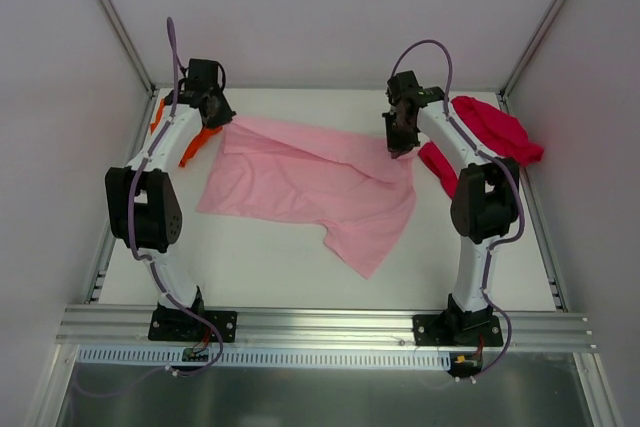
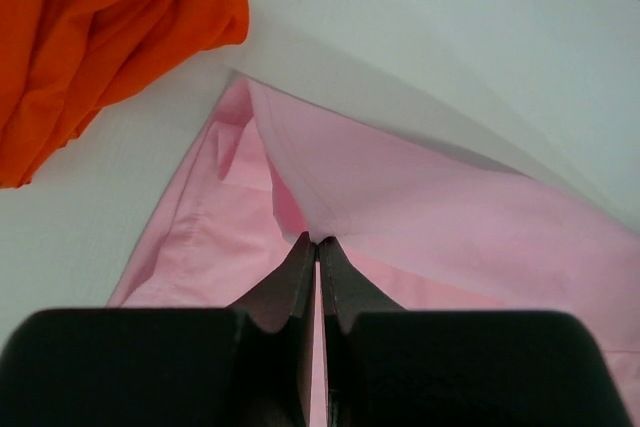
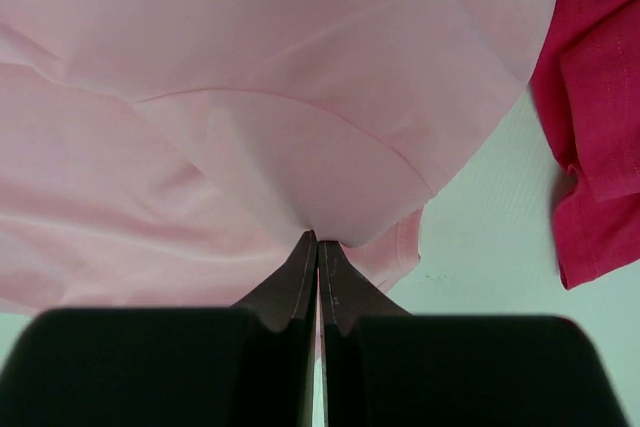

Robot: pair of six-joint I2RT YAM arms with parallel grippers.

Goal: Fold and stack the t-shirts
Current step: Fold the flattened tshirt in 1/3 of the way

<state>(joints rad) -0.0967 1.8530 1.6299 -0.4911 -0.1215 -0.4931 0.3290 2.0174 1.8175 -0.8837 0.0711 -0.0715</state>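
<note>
Wrinkled, partly spread light pink t-shirt (image 1: 310, 187) lies mid-way across the desk (image 1: 260, 267), far edge lifted, left tool (image 2: 317, 239) and right tool (image 3: 317, 237) each clamped on its cloth; orange t-shirt (image 1: 200, 142) bunched far-left, crimson t-shirt (image 1: 495, 127) far-right.
</note>
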